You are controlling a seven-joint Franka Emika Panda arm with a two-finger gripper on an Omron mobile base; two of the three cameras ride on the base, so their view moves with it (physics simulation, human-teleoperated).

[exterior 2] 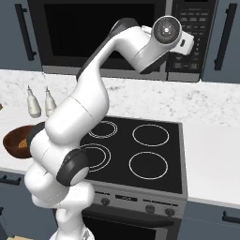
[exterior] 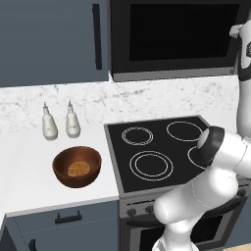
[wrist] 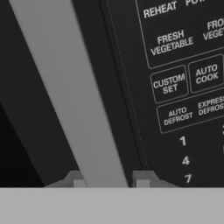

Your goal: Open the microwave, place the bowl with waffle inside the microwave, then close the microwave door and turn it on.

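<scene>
Between the jaws stands the microwave door (wrist: 43, 144) handle (wrist: 78, 109), both tips flanking it.

Glossy white rounded arm (exterior 2: 89, 108) with black joint bands; pincer tips perhaps grey.

Waffle (exterior: 77, 169) in bowl (exterior: 77, 166), microwave (exterior: 179, 39) shut

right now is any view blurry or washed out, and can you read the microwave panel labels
Hand view: sharp up close, labels such as AUTO COOK on the control panel read clearly, and the grey door handle runs between the jaws. Right base view: the microwave panel is too small to read. Left base view: even flat light, soft shadow under the bowl, no glare on the door window.
</scene>
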